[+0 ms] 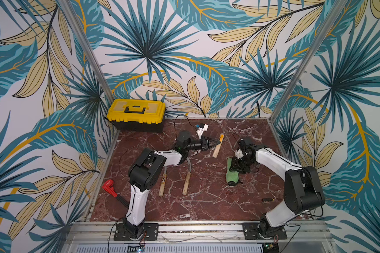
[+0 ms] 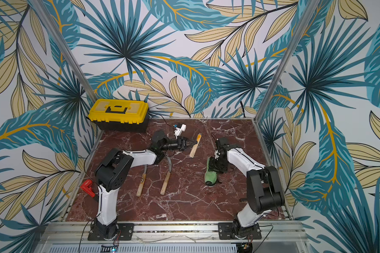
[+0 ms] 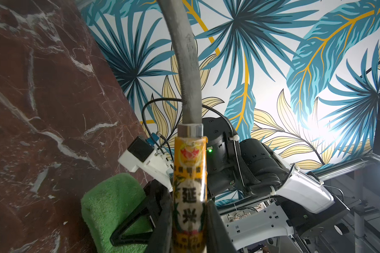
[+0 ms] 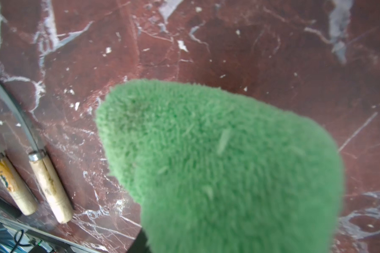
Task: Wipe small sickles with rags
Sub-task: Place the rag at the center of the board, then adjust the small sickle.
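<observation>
In a top view the left fingers clench a sickle by its handle at the back of the tabletop, the right fingers hang over the green rag with their grip impossible to tell, the left wrist view shows that labelled handle pinched, and the right wrist view shows the rag lying near two other sickles.

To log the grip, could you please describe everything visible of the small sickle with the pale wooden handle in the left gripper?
The small sickle has a pale wooden handle partly wrapped in a yellow-orange printed label, a metal ferrule and a dull grey curved blade with stamped characters. The left gripper is shut on its handle, about mid-length; the handle is clear of the table.
</observation>
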Robot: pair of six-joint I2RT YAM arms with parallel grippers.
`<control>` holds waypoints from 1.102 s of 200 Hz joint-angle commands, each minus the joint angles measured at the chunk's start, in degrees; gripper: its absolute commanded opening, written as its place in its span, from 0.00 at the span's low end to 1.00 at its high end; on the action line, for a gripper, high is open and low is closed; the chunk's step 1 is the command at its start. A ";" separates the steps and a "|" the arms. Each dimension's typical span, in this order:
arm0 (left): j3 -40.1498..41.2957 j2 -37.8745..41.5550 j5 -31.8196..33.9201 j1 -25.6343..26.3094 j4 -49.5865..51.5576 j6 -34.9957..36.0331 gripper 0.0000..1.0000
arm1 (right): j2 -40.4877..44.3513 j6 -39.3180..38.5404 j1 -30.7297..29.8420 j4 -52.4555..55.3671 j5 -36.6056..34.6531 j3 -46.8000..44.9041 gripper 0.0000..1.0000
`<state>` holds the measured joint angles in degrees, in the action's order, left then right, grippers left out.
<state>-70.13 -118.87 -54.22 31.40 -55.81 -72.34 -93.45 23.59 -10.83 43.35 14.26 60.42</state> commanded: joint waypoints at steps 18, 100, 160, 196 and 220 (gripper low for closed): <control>1.73 3.04 0.08 -0.28 -1.86 2.11 0.00 | -0.99 0.36 0.20 0.41 -2.01 -0.44 0.49; 3.60 2.67 0.60 -0.28 -1.82 3.16 0.00 | 5.80 0.08 0.20 8.81 -7.99 2.09 0.70; 3.25 2.10 0.32 -0.20 -1.77 3.17 0.00 | 15.22 0.56 0.20 13.34 -7.04 4.72 0.73; 3.49 2.30 -0.10 0.15 -1.80 3.25 0.00 | 17.17 3.29 0.11 6.92 0.52 7.06 0.73; 3.59 2.27 -0.03 0.42 -1.80 3.25 0.00 | 16.56 7.74 -0.37 0.28 2.75 8.68 0.72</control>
<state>-66.76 -118.85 -53.84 31.48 -55.79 -70.28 -76.75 26.37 -10.85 50.87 12.73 67.09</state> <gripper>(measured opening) 0.216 0.722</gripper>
